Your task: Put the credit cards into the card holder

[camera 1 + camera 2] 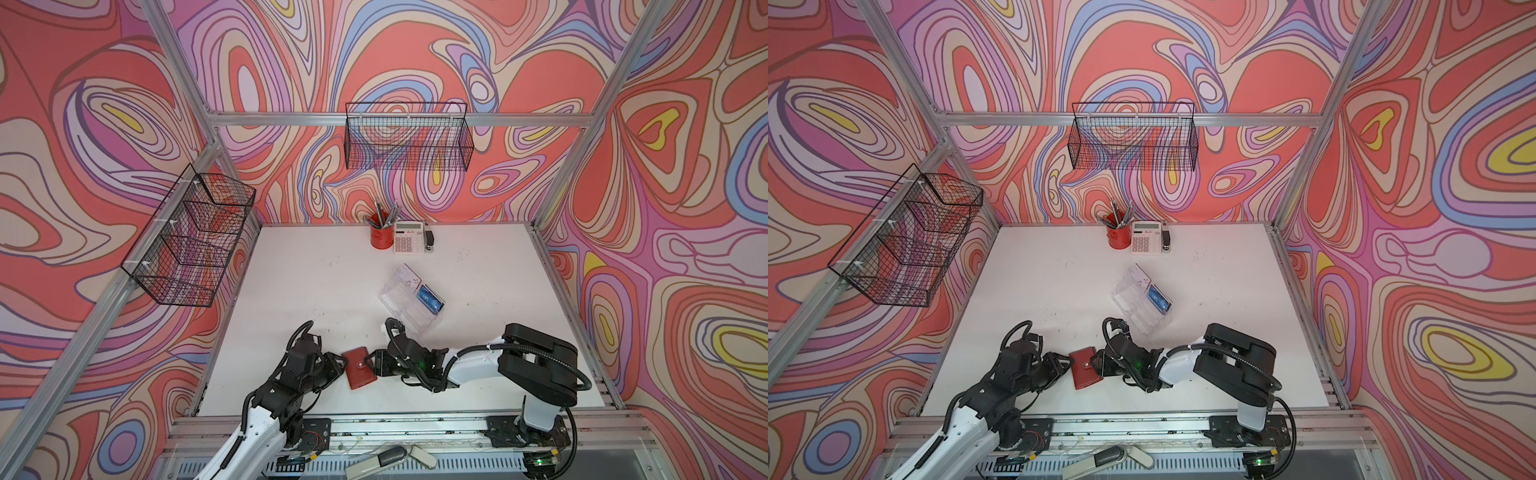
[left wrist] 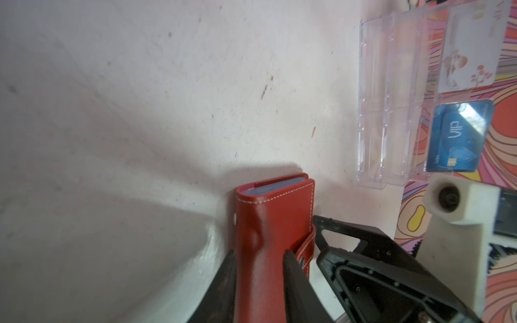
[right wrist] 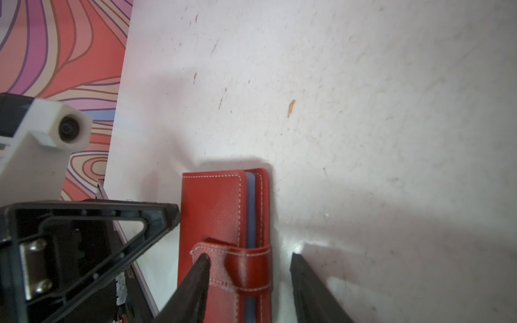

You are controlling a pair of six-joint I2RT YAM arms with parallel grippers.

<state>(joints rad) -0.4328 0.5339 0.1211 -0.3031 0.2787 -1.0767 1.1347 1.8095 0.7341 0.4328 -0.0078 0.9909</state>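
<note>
Blue card (image 2: pixel 458 134) | white VIP lettering | in clear holder (image 2: pixel 391 84) | chip (image 2: pixel 451 162) seemingly gold

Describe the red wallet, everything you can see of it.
The red wallet looks like leather with white stitching, wrapped by a strap; blue card edges show between its covers. It lies flat on the white table near the front. The fingers of the left gripper pinch its spine side; one finger of the right gripper touches the strap.
</note>
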